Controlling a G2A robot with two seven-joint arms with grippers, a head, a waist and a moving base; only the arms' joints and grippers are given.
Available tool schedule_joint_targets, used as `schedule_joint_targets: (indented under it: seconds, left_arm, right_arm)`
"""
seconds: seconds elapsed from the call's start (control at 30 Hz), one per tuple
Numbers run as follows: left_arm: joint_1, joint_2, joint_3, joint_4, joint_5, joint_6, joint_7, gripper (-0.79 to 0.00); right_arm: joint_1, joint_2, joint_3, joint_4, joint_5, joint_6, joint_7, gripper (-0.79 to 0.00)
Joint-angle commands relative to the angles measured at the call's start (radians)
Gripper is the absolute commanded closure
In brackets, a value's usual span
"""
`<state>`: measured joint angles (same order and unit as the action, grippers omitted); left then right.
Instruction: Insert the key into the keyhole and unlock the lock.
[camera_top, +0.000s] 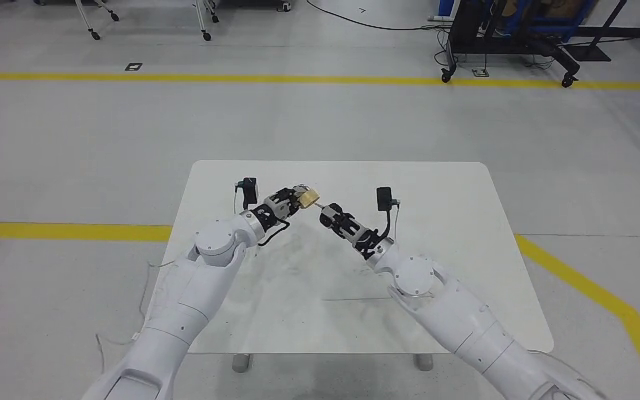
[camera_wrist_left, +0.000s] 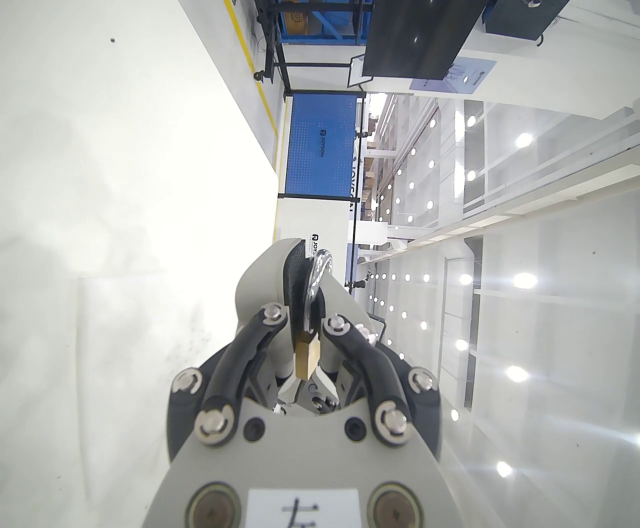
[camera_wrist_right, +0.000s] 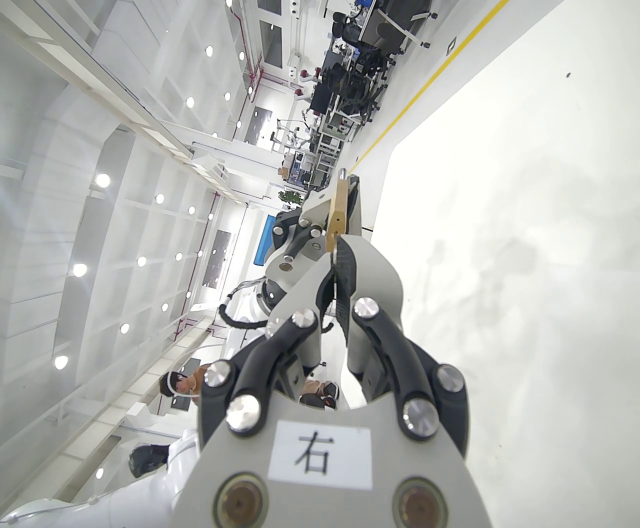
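While the left gripper (camera_wrist_left: 310, 285) clamps shut on the brass padlock with steel shackle (camera_wrist_left: 306, 357), holding it above the white table (camera_top: 440, 200) for access, the right gripper (camera_wrist_right: 334, 260) meets it, jaws pressed together, seemingly pinching the small key hidden between them

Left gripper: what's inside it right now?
A brass padlock, clamped in the shut left gripper, with its silver shackle near the fingertips. Its keyhole is covered and cannot be seen.
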<state>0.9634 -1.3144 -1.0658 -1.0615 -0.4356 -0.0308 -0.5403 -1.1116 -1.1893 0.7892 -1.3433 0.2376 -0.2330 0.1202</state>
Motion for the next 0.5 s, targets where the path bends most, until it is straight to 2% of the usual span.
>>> schedule_joint_targets:
  seconds: [0.0,0.47]
  left_arm:
    - [0.002,0.000,-0.002,-0.001,-0.001,0.000,-0.001,0.000]
    - [0.004,-0.005,-0.002,-0.005,0.019,0.008,-0.014,0.000]
  right_arm:
    - [-0.004,-0.002,0.003,-0.003,-0.002,0.000,0.003,0.000]
    - [-0.005,-0.027,0.030,0.011,-0.031,0.014,0.000,0.000]
